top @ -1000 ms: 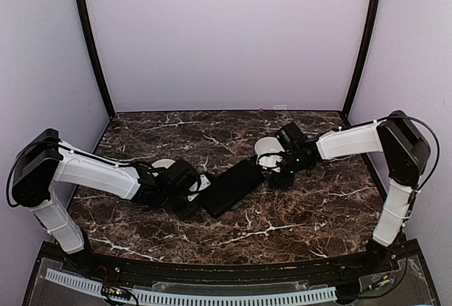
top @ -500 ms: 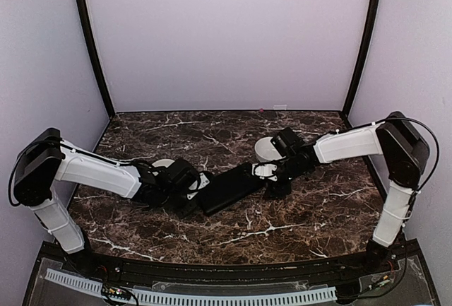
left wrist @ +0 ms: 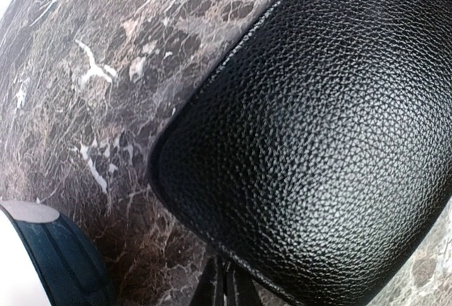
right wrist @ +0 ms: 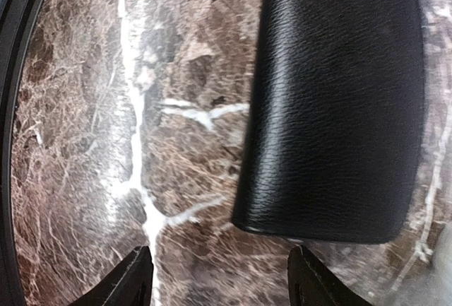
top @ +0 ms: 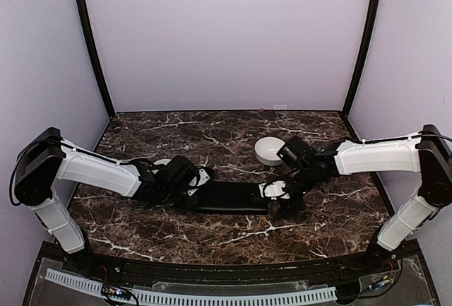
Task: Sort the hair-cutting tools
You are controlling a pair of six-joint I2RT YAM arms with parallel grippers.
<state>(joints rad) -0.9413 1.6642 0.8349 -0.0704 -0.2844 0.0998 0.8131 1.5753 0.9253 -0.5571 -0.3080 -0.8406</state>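
Black case (top: 229, 197) flat on the table (top: 212, 136); right tool (right wrist: 220, 278), fingers apart at its end, could shove it askew rather than grip; left tool (top: 199, 183) is shut.

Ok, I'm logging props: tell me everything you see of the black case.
The case is flat, black, rectangular, round-cornered, grained like leather, with a seamed edge. It lies closed on the marble table, lengthwise across. The left gripper sits at its left end, the right gripper at its right end; contact unclear.
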